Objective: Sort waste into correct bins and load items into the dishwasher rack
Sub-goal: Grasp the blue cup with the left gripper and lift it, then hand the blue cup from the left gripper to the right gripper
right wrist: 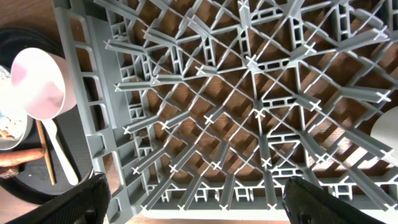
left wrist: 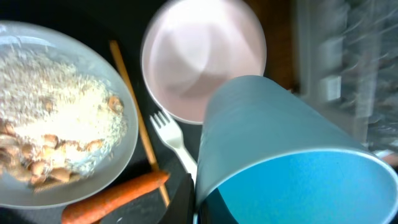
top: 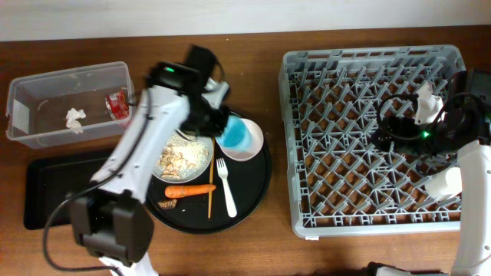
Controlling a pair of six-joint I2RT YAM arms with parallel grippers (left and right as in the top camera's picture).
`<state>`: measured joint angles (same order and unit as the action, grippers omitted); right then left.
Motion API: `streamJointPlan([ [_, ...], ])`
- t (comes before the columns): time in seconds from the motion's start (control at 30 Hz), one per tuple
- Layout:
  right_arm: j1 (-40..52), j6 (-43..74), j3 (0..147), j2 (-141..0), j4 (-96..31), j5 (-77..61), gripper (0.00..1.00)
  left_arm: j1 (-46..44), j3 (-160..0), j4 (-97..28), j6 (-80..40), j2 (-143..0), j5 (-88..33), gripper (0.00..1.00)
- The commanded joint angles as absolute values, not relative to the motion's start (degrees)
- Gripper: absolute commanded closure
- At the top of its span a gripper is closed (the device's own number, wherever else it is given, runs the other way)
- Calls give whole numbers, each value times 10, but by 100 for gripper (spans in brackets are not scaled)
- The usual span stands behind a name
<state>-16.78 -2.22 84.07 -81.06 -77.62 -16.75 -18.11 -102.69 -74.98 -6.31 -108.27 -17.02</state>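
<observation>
In the clear tub [top: 46, 84] at the left lie the tissue [top: 74, 117] and the red wrapper [top: 117, 106]. The left gripper [top: 221, 123] is pressed together, it seems on the rim of the small blue cup [left wrist: 280, 162], which is tilted above the pink bowl [left wrist: 202, 56]. Such a thin pinch could slip and drop the cup onto the bowl. The right gripper [right wrist: 199, 205] hangs spread over the dishwasher rack [right wrist: 81, 93].

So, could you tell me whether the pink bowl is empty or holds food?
Empty: the pink bowl shows a bare inside in both wrist views; nothing lies in it.
</observation>
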Motion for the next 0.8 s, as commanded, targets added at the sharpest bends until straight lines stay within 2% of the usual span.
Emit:
streamJointPlan([
  [0.0, -164, -92, 845, -816, -769, -253, 7, -119, -1051, -703, 41, -1054, -517, 100],
  [0.1, -161, -242, 844, -844, -778, -463, 5, -115, -1050, -667, 70, -1055, -702, 100],
  [0.2, -119, -396, 836, -875, -806, -606, 2, -143, -1050, -666, 70, -1055, -733, 100],
  [0.3, -64, -462, 836, -888, -802, -659, 1, -171, -1050, -672, 70, -1055, -733, 100],
  [0.47, -41, -465, 836, -888, -762, -775, 1, -191, -1050, -688, 70, -1055, -720, 100],
  [0.6, -17, -465, 836, -888, -761, -811, 0, -202, -1050, -688, 70, -1055, -720, 100],
  [0.7, 15, -465, 836, -888, -756, -811, 8, -203, -1050, -688, 70, -1055, -720, 100],
  [0.73, 19, -465, 836, -888, -756, -811, 12, -203, -1050, -688, 70, -1055, -720, 100],
  [0.77, 19, -465, 836, -888, -756, -811, 21, -203, -1050, -688, 70, -1055, -720, 100],
])
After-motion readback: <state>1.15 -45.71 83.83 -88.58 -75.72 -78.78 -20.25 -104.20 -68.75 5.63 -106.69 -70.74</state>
